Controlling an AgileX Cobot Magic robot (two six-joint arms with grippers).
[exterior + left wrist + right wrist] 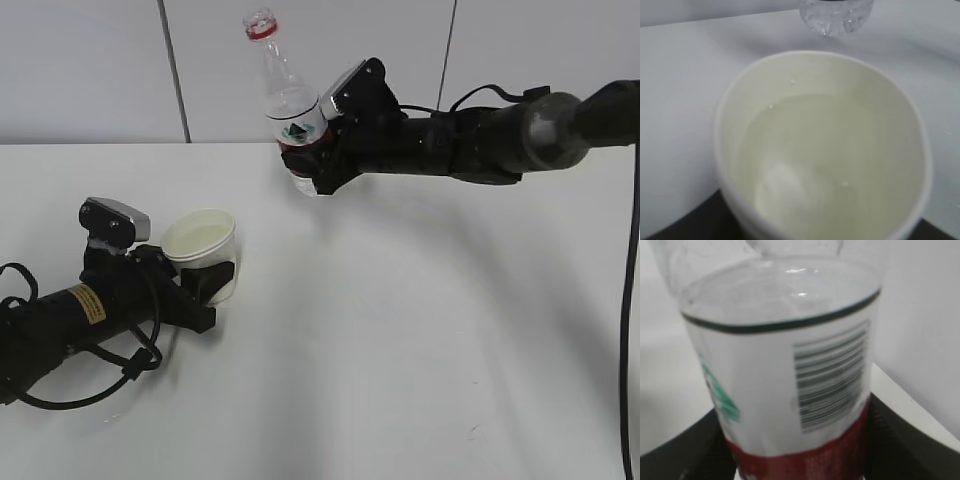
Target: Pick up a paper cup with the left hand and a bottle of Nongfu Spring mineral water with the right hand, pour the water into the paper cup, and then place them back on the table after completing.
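The white paper cup (202, 250) stands low at the left, near or on the white table (400, 330), with clear water (810, 155) inside it. My left gripper (205, 280), on the arm with the yellow label, is shut on the cup; the cup (820, 145) fills the left wrist view with the dark fingers showing at the bottom on both sides of it. My right gripper (310, 165) is shut on the Nongfu Spring bottle (290, 105) and holds it nearly upright in the air, behind and right of the cup. The bottle's mouth with a red ring is uncapped. Its white and red label (790, 405) fills the right wrist view. The bottle's base (836, 15) shows beyond the cup.
A grey panelled wall (100, 70) rises behind the table's far edge. The right arm (480, 135) stretches in from the right above the table. Black cables (90, 380) loop beside the left arm at the table's left front.
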